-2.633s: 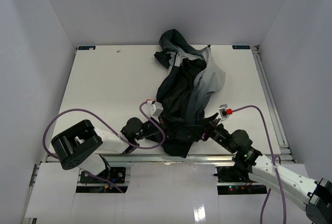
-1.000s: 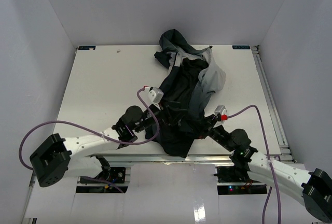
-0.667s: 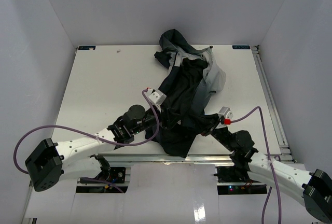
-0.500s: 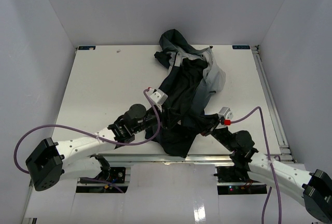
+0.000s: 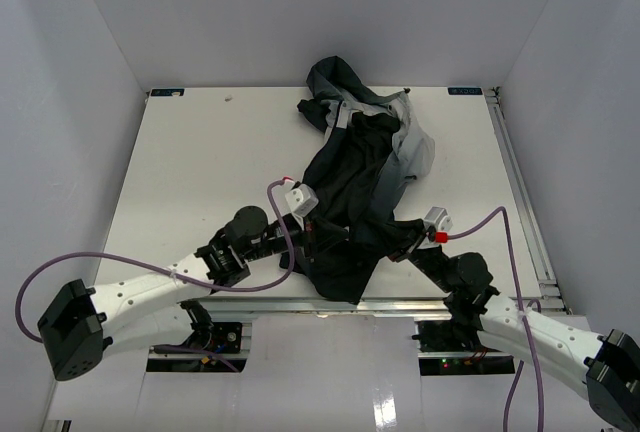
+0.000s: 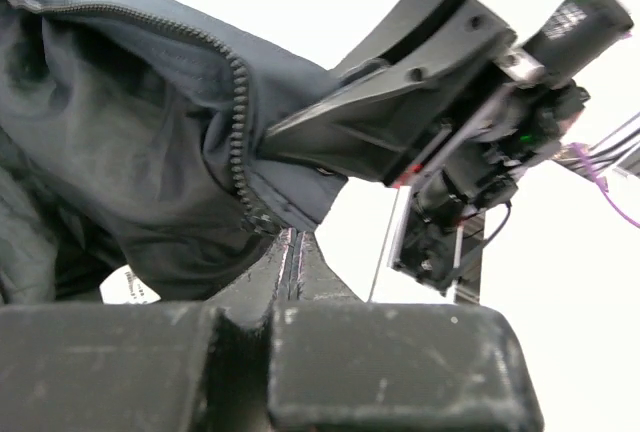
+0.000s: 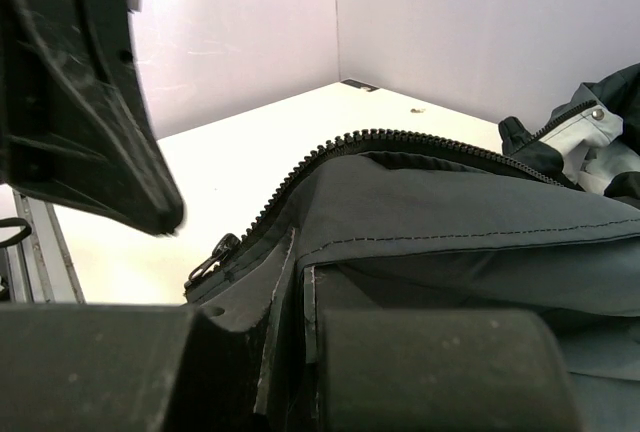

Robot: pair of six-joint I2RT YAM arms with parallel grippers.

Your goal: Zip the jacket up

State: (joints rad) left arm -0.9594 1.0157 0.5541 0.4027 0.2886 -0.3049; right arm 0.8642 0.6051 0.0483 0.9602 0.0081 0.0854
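- We find the table [image 5: 200, 152] to be a white, flat surface enclosed by pale walls. Both arm bases sit at its near edge.
- The jacket [image 5: 350, 182] lies crumpled on the table, right of centre. It runs from the far edge down to the near edge, between the two arms. It is dark, with a light grey panel [image 5: 402, 157] on its right side, and the hood [image 5: 335, 82] is bunched at the far end.
- The left arm [image 5: 150, 287] reaches in from the near left corner to the jacket's lower left edge. A purple cable [image 5: 60, 267] loops beside it.
- The right arm [image 5: 520, 327] reaches in from the near right to the jacket's lower right edge.
- The left gripper [image 6: 290, 247] has its fingers pressed together, close to the dark fabric at the lower end of a zipper edge. We see no gap between the fingers beyond a thin seam.
- The right gripper [image 7: 298, 257] is clamped on the jacket, with a fold of the hem pinched between its fingers. In the left wrist view its fingers grip a bunch of fabric, just beside the left gripper.
- The zipper teeth [image 7: 400, 139] run in a raised arc along the lifted edge, and that length is unjoined.
- The slider [image 7: 207, 255] sits at the low end of that row, just beside the right gripper's fingers. We cannot tell whether it touches them.
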